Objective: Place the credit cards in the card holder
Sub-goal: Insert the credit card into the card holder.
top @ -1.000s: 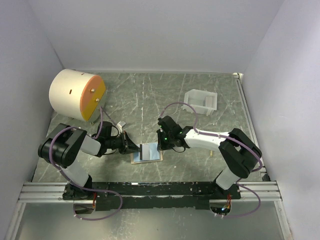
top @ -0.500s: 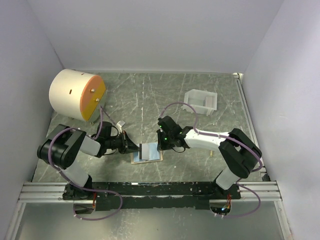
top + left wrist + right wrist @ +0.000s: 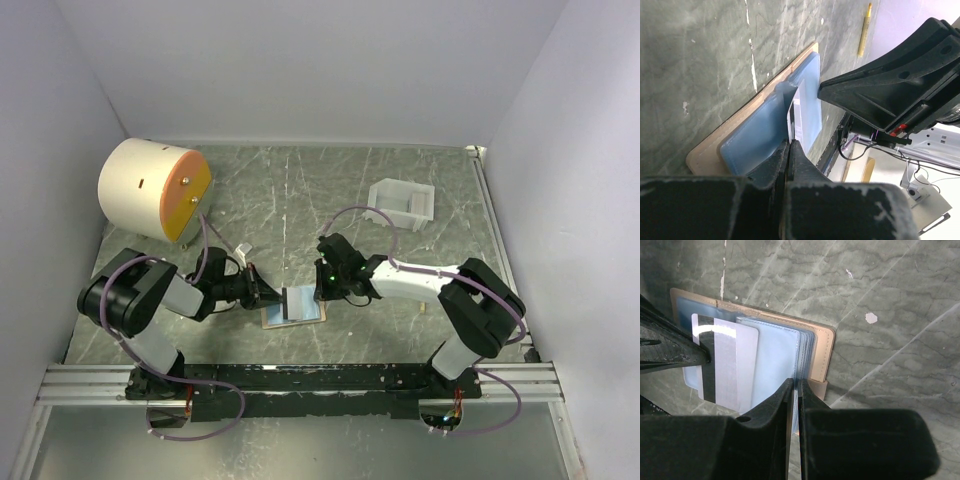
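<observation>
1. Left fingers [image 3: 802,165] are squeezed tight on the edge of a credit card [image 3: 725,362], which is pale with a black stripe. Right fingers [image 3: 772,410] are nearly together, pinching a pale blue pocket leaf of the card holder [image 3: 300,308].
2. Nearest thing is the metal rail [image 3: 300,380] both arms are bolted to.
3. Just past it, the holder lies open in the near middle of the table [image 3: 300,190], which is a grey-green marbled top. The left gripper [image 3: 272,297] is at its left side and the right gripper [image 3: 322,295] at its right.
4. Further back there's a big cream cylinder [image 3: 155,188] with an orange face at far left and a white tray [image 3: 402,202] at far right. They sit well apart.
5. Plain pale walls [image 3: 300,70] box in the left, right and far sides.
6. The right wrist view shows the card's stripe and that the card lies over the left pockets. I can't tell if it's actually inside one.
7. The left wrist view shows the card edge-on, plus a thin yellow stick [image 3: 864,30] on the table beyond the holder.
</observation>
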Robot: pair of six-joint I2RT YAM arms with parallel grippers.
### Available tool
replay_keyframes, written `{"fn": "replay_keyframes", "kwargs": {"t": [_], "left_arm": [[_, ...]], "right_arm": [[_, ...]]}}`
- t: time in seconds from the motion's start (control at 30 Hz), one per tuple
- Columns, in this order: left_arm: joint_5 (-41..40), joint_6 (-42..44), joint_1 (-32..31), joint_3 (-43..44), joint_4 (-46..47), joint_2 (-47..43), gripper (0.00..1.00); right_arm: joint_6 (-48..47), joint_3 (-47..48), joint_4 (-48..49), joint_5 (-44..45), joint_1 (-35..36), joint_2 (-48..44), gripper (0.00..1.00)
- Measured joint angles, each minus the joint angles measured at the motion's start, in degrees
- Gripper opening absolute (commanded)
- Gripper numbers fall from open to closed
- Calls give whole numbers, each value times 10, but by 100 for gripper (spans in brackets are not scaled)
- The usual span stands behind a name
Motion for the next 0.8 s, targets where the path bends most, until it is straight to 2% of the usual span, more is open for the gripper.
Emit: {"fn": "replay_keyframes", "kwargs": {"t": [0.1, 0.27, 0.5, 0.57, 0.8], "left_arm": [[-7, -5, -7, 0, 10, 5, 7], [-16, -16, -14, -3, 25, 10, 10], [-35, -14, -22, -3, 8, 5, 41], [-40, -14, -23, -3, -8, -8, 48], [-76, 11, -23, 12, -104, -84, 51]], "right_arm": [[6, -4, 5, 0, 0, -2, 9], [19, -11, 6, 0, 0, -10, 18], [28, -17, -19, 2, 4, -48, 34], [29, -17, -22, 2, 4, -54, 36], [29, -19, -30, 5, 4, -55, 32]]}}
